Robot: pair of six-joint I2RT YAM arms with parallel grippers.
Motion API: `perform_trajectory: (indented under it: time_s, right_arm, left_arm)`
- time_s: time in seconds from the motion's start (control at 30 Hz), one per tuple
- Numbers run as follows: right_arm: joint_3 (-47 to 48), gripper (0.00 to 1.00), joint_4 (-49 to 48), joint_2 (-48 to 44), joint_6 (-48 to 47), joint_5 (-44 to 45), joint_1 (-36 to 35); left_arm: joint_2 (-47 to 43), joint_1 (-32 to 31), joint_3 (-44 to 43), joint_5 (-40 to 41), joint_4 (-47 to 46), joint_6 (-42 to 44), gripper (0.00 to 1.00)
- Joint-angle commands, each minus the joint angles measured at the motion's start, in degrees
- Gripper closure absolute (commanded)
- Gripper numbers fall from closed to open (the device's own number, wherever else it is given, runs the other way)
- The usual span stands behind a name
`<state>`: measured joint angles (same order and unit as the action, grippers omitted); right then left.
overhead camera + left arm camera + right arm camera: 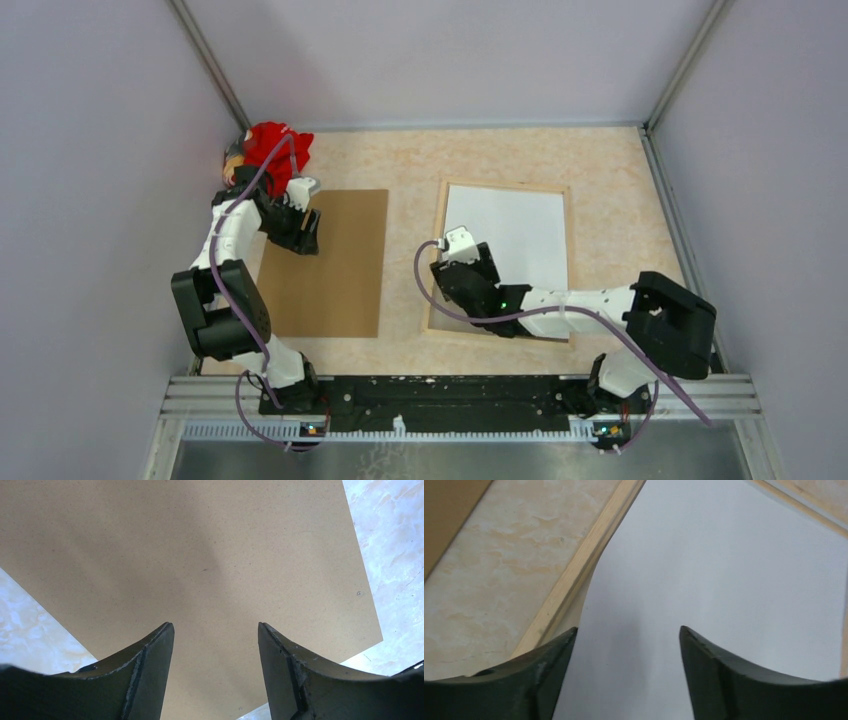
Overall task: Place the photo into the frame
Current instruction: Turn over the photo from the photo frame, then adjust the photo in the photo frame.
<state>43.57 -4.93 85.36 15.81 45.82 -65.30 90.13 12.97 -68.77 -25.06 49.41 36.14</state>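
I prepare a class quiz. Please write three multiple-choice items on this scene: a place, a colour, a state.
1. Where is the photo? A) inside the frame B) under the frame C) held in the air
2. Which colour does the photo show upward? A) black B) white C) red
3. How is the right claw? A) open B) shut empty C) shut on the photo
Answers: 1 A, the wooden rim surrounds it; 2 B, its plain back faces up; 3 A, its fingers stand apart above the photo.
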Motion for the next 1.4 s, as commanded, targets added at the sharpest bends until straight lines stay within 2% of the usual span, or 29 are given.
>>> perform_trajectory:
  time_s: [0.0, 0.07, 0.33, 0.47, 0.6, 0.67, 0.77, 0.83, 0.9, 0.97, 1.07, 1.17, 1.37]
  right_arm:
    - [1.8, 0.2, -0.5, 0.3, 2.1, -2.4, 0.8]
    - [2.4, 0.14, -0.1, 0.2, 2.1, -4.6, 0.8]
    - [8.5, 0.02, 7.8, -1.7, -0.3, -21.9, 1.0]
    - [10.1, 0.01, 12.5, -1.5, 0.7, -27.1, 1.9]
    - [7.9, 0.03, 13.0, -3.8, 3.9, -30.2, 4.8]
    - [6.9, 0.09, 13.9, -5.8, 5.8, -31.0, 5.7]
    - [5.4, 0.26, 16.3, -8.4, 8.5, -32.9, 6.7]
    - [3.7, 0.41, 18.1, -9.9, 10.9, -34.3, 6.9]
    - [1.5, 0.63, 17.6, -11.7, 13.3, -36.3, 6.9]
    - [-0.9, 0.77, 16.1, -12.2, 14.9, -38.3, 6.9]
    - [-4.0, 0.92, 13.4, -11.1, 16.9, -40.2, 6.9]
    - [-6.3, 1.0, 10.0, -10.0, 18.6, -41.6, 6.9]
    - [-7.3, 1.0, 5.6, -7.4, 19.6, -41.6, 6.9]
  left_arm:
    - [-2.8, -0.3, 0.7, -0.8, 0.5, 1.2, 0.3]
    - [-2.9, -0.2, 0.8, -1.1, 0.6, 1.2, 0.3]
    - [-3.5, -0.3, 1.0, -1.7, 1.3, 1.9, 0.29]
    - [-3.6, -0.4, 1.3, -1.9, 1.4, 2.0, 0.27]
    - [-3.6, -0.6, 1.3, -2.2, 1.6, 1.9, 0.27]
    - [-3.6, -0.6, 1.4, -2.0, 1.6, 2.0, 0.27]
    - [-3.6, -0.6, 1.4, -1.9, 1.6, 2.2, 0.27]
    - [-3.5, -0.7, 1.4, -2.1, 1.6, 2.1, 0.27]
    - [-3.4, -0.8, 1.5, -2.4, 1.4, 2.0, 0.27]
    - [-3.2, -1.1, 1.7, -2.3, 1.2, 1.6, 0.27]
    - [-3.1, -1.4, 1.8, -2.1, 1.0, 1.5, 0.27]
    - [-3.2, -1.5, 1.8, -1.8, 0.9, 1.5, 0.27]
    - [-3.1, -1.5, 1.6, -1.5, 0.9, 1.4, 0.27]
